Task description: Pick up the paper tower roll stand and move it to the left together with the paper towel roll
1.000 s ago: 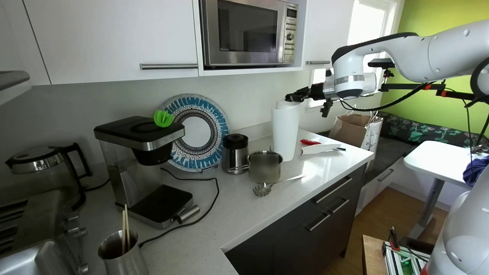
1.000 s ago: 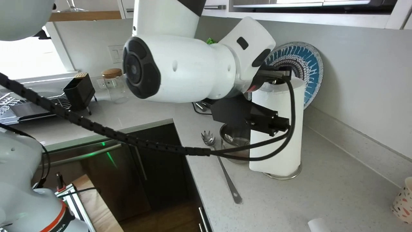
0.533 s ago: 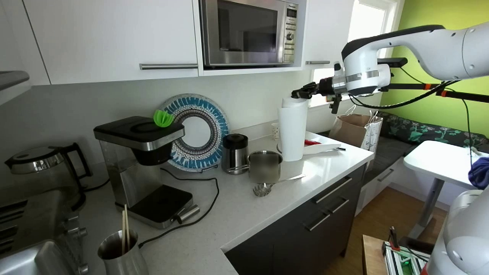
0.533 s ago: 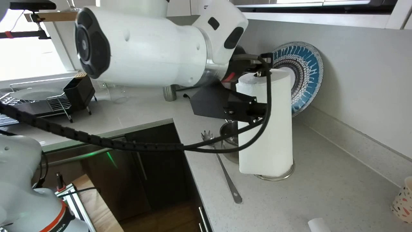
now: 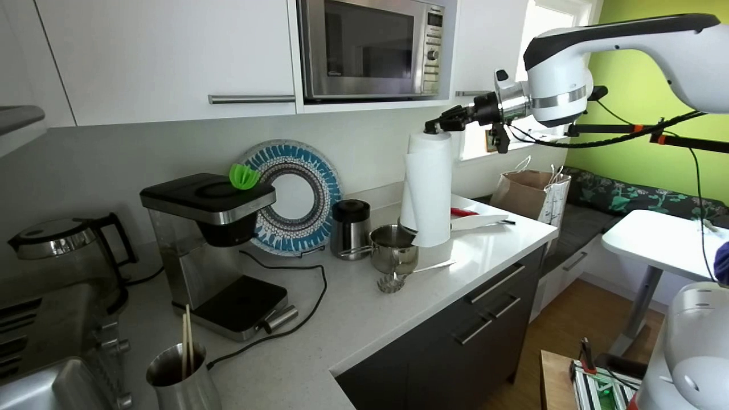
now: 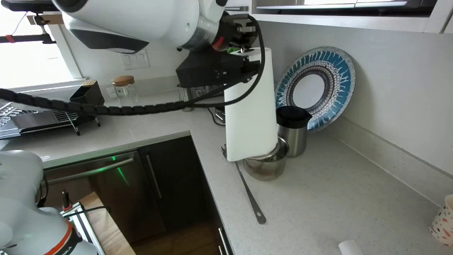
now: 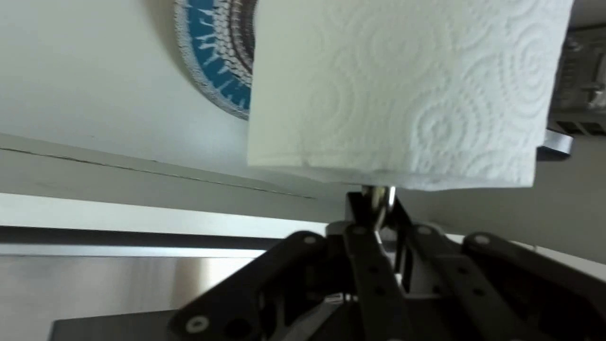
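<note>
The paper towel roll (image 5: 431,193) is a white cylinder on a metal stand. The roll also shows in an exterior view (image 6: 249,120) and fills the wrist view's upper part (image 7: 402,85). My gripper (image 7: 377,206) is shut on the stand's metal post (image 7: 378,193) just above the roll; it also shows in an exterior view (image 5: 433,126). The roll hangs slightly tilted above the counter, with a loose sheet at its side. The stand's round base (image 6: 264,157) shows under the roll, overlapping the steel cup's rim; I cannot tell whether they touch.
The steel cup (image 6: 265,170) stands right by the roll's lower end. A dark-lidded canister (image 5: 350,230), a blue patterned plate (image 5: 327,171) and a coffee maker (image 5: 208,199) stand beyond. A slotted serving spoon (image 6: 251,200) lies on the counter. The microwave (image 5: 370,45) hangs above.
My gripper has risen with the stand and roll. In an exterior view they shifted left and up, off the counter and toward the steel cup, uncovering the canister and plate. The roll tilts now.
</note>
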`<action>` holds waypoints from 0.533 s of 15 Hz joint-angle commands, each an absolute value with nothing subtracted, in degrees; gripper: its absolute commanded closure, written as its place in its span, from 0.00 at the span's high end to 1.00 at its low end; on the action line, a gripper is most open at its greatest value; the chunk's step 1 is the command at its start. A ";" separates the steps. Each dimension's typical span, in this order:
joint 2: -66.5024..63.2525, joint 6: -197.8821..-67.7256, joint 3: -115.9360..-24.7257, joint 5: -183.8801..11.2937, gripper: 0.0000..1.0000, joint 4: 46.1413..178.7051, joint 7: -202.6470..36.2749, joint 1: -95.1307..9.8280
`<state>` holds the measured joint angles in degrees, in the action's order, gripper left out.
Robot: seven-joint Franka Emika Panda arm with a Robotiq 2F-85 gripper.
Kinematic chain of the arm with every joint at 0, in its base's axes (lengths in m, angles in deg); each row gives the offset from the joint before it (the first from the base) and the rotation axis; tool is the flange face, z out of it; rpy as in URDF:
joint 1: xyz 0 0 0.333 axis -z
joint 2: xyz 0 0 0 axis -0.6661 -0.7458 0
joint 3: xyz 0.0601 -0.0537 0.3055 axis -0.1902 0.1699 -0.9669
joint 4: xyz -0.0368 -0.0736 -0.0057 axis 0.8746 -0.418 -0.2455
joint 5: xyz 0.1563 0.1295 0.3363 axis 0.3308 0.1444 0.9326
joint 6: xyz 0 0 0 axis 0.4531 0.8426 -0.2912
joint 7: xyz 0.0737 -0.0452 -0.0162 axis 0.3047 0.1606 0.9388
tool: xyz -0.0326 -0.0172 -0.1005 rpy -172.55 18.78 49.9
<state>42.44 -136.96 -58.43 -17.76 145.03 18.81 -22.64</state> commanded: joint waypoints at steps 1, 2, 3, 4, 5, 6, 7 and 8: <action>43.89 -125.46 -56.86 -23.01 0.03 141.63 8.94 -25.84; 43.43 -130.83 -57.01 -21.59 0.12 144.00 12.99 -25.55; 43.46 -128.45 -57.02 -22.42 0.12 143.44 11.02 -25.99; 43.45 -127.36 -57.05 -22.79 0.12 143.17 9.83 -26.30; 43.44 -126.94 -57.07 -22.86 0.12 143.12 9.43 -26.45; 43.40 -126.90 -57.03 -22.90 0.12 143.12 9.41 -26.47; 43.37 -126.89 -56.90 -22.96 0.12 143.12 9.42 -26.45; 43.35 -126.88 -56.76 -23.01 0.12 143.11 9.42 -26.42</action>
<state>43.20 -126.41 -57.90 -22.22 143.20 9.86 -24.86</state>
